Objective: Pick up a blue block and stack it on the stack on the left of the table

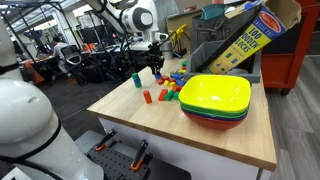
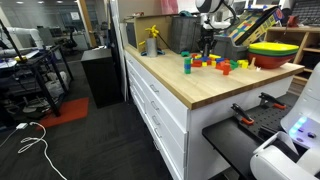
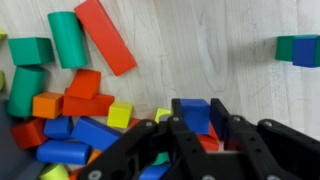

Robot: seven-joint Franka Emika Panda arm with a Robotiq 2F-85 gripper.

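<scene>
My gripper (image 3: 195, 118) hangs low over a pile of toy blocks, and its two fingers press on both sides of a blue block (image 3: 194, 112). In both exterior views the gripper (image 1: 157, 68) (image 2: 207, 55) is down at the pile near the far side of the light wood table (image 1: 200, 140) (image 2: 180, 88). The stack (image 1: 136, 80) (image 2: 186, 63) is a small upright tower of green and blue blocks standing apart from the pile. In the wrist view the stack (image 3: 298, 50) shows at the top right as green with blue on it.
A pile of red, orange, green, yellow and blue blocks (image 3: 70, 110) lies beside the gripper. Stacked yellow, green and red bowls (image 1: 215, 100) (image 2: 272, 52) stand on the table. A cardboard blocks box (image 1: 245, 40) leans behind them. A small orange block (image 1: 147, 97) stands alone.
</scene>
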